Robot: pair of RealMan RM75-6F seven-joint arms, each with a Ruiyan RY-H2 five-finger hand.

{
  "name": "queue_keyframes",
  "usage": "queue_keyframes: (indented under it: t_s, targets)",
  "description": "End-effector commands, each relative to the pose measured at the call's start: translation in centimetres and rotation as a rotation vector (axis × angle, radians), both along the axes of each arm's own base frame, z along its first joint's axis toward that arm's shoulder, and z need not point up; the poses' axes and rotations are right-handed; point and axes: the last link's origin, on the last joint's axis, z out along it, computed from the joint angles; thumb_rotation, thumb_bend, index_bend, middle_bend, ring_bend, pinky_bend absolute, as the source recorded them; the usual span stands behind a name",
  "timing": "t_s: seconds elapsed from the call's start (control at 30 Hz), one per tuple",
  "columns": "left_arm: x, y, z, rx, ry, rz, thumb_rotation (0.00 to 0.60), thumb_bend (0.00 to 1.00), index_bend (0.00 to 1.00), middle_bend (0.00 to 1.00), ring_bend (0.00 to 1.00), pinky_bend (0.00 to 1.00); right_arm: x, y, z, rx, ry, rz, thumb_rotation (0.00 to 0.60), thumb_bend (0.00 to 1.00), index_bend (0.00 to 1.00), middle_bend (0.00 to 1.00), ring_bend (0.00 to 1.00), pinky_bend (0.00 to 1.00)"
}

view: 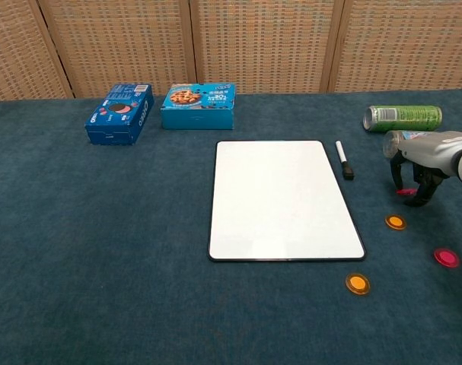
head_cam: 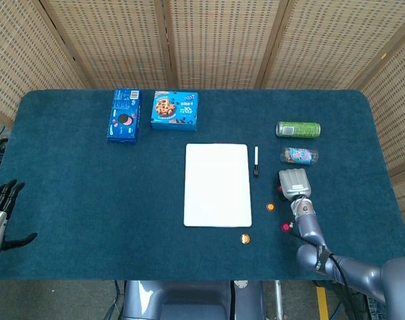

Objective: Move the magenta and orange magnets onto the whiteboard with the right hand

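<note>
Right hand (view: 419, 161) curls fingers down over a magenta magnet (view: 406, 192) on the cloth, grip unclear, w/ the other magenta magnet (view: 446, 257) & one orange magnet (view: 396, 222) (view: 358, 283) lying right of whiteboard (view: 282, 199), the other orange one in front of its near right corner; left hand (head_cam: 1, 215) spread at table edge.

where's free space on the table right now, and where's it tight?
Free: the whiteboard surface, and the cloth left of it below the Oreo box. Tight: right of the board, with marker, magnets, cans and the right hand.
</note>
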Motion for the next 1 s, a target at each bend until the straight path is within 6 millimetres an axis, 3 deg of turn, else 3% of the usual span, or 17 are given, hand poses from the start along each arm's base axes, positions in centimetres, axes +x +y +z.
queue_keyframes:
  t_s: [0.03,0.7,0.87,1.0]
  targets:
    - [0.0,0.0,-0.1,-0.001,0.001,0.000,0.600,0.00,0.00,0.00,0.00,0.00,0.0,0.0,0.0,-0.001,0.001,0.000,0.600,0.34,0.46,0.95,0.89,1.00]
    - [0.0,0.0,-0.1,-0.002,0.000,0.002,0.600,0.00,0.00,0.00,0.00,0.00,-0.2,-0.2,0.0,-0.022,0.002,0.014,0.600,0.36,0.58,0.96,0.89,1.00]
    - [0.0,0.0,-0.1,-0.003,-0.001,0.002,0.600,0.00,0.00,0.00,0.00,0.00,0.8,-0.3,0.4,-0.032,-0.007,0.053,0.600,0.36,0.58,0.96,0.89,1.00]
    - [0.0,0.0,-0.1,-0.006,-0.001,0.001,0.600,0.00,0.00,0.00,0.00,0.00,3.4,-0.2,0.5,-0.032,-0.023,0.119,0.600,0.36,0.58,0.96,0.89,1.00]
